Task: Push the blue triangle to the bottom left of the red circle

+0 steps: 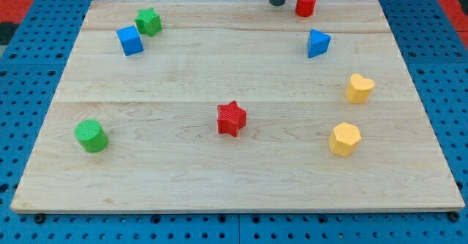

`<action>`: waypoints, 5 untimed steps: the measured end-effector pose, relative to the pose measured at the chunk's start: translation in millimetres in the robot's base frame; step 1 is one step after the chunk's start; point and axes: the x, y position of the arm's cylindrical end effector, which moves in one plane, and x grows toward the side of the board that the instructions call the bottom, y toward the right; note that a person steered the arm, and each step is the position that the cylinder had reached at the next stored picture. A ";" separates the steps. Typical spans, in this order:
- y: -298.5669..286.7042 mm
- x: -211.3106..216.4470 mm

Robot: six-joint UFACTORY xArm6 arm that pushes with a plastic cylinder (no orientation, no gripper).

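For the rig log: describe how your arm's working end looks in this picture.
Only a short stub of my rod shows at the view's top edge: dark grey, round, plain, with no markings or cables visible. My tip ends blunt, just left of the red circle. The rest of the arm is out of frame.

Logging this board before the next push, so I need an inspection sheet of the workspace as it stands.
Surface: wooden board, flat.
Job's things: blue triangle just below and to the view's right of red circle, apart.
Clutter: green star, blue cube, green cylinder, red star, yellow heart, yellow hexagon.
Grippers: none; my tip left of red circle.
Cables: nothing seen.
Surroundings: blue pegboard.
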 end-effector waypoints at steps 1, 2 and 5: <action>35.7 -1.4; 49.1 -1.8; 30.6 67.6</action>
